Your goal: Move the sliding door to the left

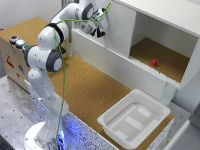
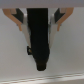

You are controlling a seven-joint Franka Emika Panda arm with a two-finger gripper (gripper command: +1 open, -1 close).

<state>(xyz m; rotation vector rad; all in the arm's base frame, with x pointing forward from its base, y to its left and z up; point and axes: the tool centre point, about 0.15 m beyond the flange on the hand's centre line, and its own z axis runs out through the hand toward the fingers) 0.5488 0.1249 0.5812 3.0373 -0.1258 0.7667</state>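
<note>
The sliding door (image 1: 120, 31) is a flat white panel covering the half of the cabinet's opening on the exterior view's left. My gripper (image 1: 99, 31) is at the door's flat face, near the cabinet's top corner. In the wrist view the white door face (image 2: 67, 55) fills the picture. My gripper (image 2: 41, 21) is there with its jaws apart, and a black bar-like piece (image 2: 40, 42) lies between them. I cannot tell whether the fingers (image 2: 22, 19) touch that piece.
The open half of the cabinet shows a cork floor with a small red object (image 1: 154, 62). A long low white front board (image 1: 117, 65) runs below. A white tray (image 1: 132, 120) sits near the cork table's front corner. A wooden box with buttons (image 1: 15, 47) stands behind the arm.
</note>
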